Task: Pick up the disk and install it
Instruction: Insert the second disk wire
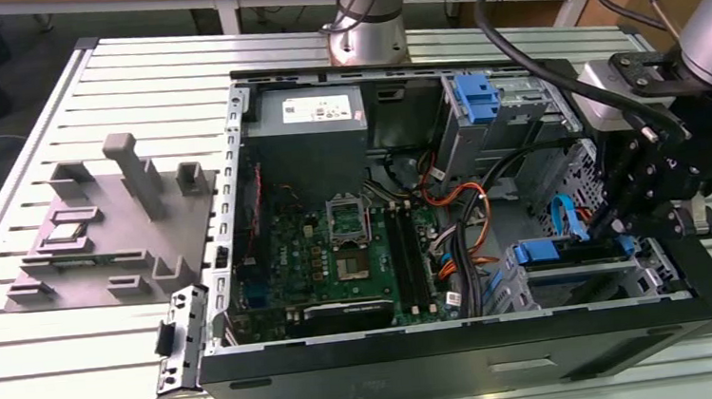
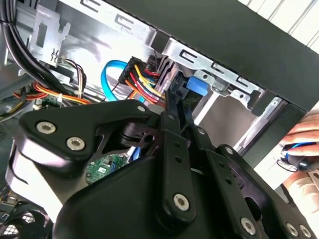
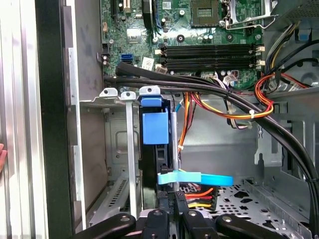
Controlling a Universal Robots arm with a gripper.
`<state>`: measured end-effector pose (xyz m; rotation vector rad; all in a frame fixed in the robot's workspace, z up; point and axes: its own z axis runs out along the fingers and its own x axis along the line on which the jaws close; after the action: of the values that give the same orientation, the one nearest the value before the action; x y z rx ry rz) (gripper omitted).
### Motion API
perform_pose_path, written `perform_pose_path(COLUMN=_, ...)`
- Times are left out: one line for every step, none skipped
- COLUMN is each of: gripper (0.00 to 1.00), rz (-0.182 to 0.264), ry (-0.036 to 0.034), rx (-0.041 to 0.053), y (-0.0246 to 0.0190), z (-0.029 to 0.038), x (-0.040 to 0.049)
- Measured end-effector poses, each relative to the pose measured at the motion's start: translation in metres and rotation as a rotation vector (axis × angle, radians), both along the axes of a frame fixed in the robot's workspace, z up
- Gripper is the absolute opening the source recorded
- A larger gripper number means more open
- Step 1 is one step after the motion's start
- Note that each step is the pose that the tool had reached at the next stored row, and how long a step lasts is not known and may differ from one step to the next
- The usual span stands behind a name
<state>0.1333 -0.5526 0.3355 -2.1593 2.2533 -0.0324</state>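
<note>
In the exterior view the gripper (image 1: pixel 637 198) reaches down into the open computer case (image 1: pixel 471 362) at the exterior view's right, and its black linkage covers only a small part of the drive bay (image 1: pixel 591 281) below it. The disk (image 1: pixel 573 251) sits in that bay near the case's front corner, showing there as a blue rail and a dark slab, with its far part hidden behind the gripper. In the first wrist view the disk (image 3: pixel 155 134) stands on edge in the cage, its blue plastic tab facing the camera, just beside a thin metal divider (image 3: pixel 130 149); its lower end is cut off by the gripper (image 3: pixel 170 199), whose fingers are closed together on the disk's edge. In the second wrist view the gripper (image 2: pixel 175 94) body blocks most of the scene, and only a small blue part of the disk (image 2: pixel 197 85) shows past the pressed-together fingers (image 2: pixel 172 109). A bundle of coloured power wires (image 3: pixel 199 196) and a blue data cable (image 3: pixel 197 178) crowd close beside the disk. The black case wall (image 3: pixel 50 124) runs near the cage on one side, while the perforated case floor (image 3: pixel 249 194) lies open on the other. A person's hand (image 2: pixel 301 149) rests outside the case, partly cut off.
</note>
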Motion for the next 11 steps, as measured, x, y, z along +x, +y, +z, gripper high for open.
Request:
perform_pose_path(gripper=0.17, rz=0.0, ry=-0.0001, rx=0.0001, y=-0.0003, z=0.0, x=-0.0002)
perform_pose_path(gripper=0.17, rz=0.001, ry=0.0, rx=0.0002, y=-0.0007, z=-0.0001, x=-0.0002)
perform_pose_path(gripper=0.17, rz=0.001, ry=0.0, rx=0.0001, y=-0.0011, z=-0.0001, x=-0.0003)
perform_pose_path(gripper=0.17, rz=0.001, ry=0.0, rx=0.0001, y=-0.0017, z=-0.0001, x=-0.0003)
perform_pose_path(gripper=0.17, rz=0.001, ry=-0.0001, rx=0.0002, y=-0.0023, z=-0.0001, x=-0.0004)
perform_pose_path(gripper=0.17, rz=0.002, ry=0.0, rx=0.0001, y=-0.0029, z=-0.0001, x=-0.0004)
perform_pose_path(gripper=0.17, rz=0.002, ry=0.0, rx=0.0001, y=-0.0037, z=-0.0001, x=-0.0004)
perform_pose_path(gripper=0.17, rz=0.003, ry=0.0, rx=0.0, y=-0.0043, z=0.0, x=-0.0008)
perform_pose_path(gripper=0.17, rz=0.003, ry=-0.0001, rx=0.0007, y=-0.0047, z=-0.0001, x=-0.0013)
perform_pose_path(gripper=0.17, rz=0.004, ry=0.0, rx=0.0011, y=-0.0048, z=-0.0002, x=-0.0018)
perform_pose_path(gripper=0.17, rz=0.004, ry=-0.0001, rx=0.0017, y=-0.0049, z=-0.0003, x=-0.0024)
